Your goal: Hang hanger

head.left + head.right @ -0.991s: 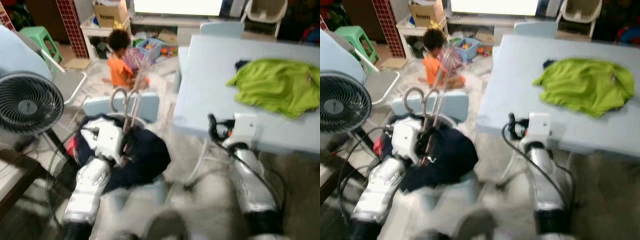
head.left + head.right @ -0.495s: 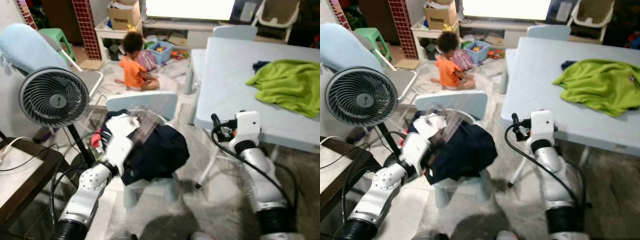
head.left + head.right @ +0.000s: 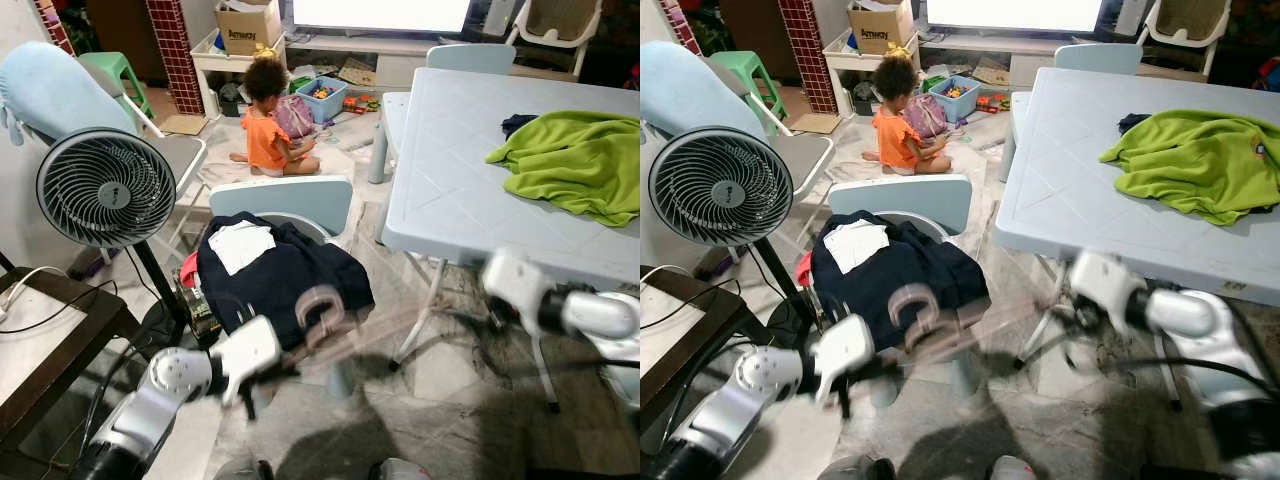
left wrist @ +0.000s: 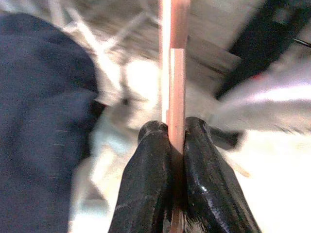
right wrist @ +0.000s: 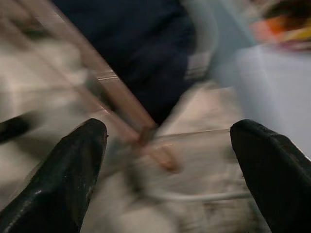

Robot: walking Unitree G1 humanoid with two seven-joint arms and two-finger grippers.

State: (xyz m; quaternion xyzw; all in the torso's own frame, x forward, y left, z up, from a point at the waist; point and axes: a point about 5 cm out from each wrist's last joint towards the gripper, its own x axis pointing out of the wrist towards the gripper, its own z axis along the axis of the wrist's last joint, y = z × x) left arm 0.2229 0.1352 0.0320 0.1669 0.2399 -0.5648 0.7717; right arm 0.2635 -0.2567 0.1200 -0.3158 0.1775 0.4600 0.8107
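Your left end effector (image 4: 176,141) is clenched on the pink hanger (image 4: 175,73), whose blurred length reaches away from it toward your right end effector (image 5: 165,160), fingers spread wide. Just beyond the left one a dark jacket (image 3: 275,275) drapes a pale blue chair (image 3: 285,203). Farther off sits a child (image 3: 268,115).

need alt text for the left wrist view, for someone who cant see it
The left pincer is shut on a thin pinkish hanger that runs straight out from between its two black fingers. A dark navy garment lies to one side, and the pale floor behind is blurred.
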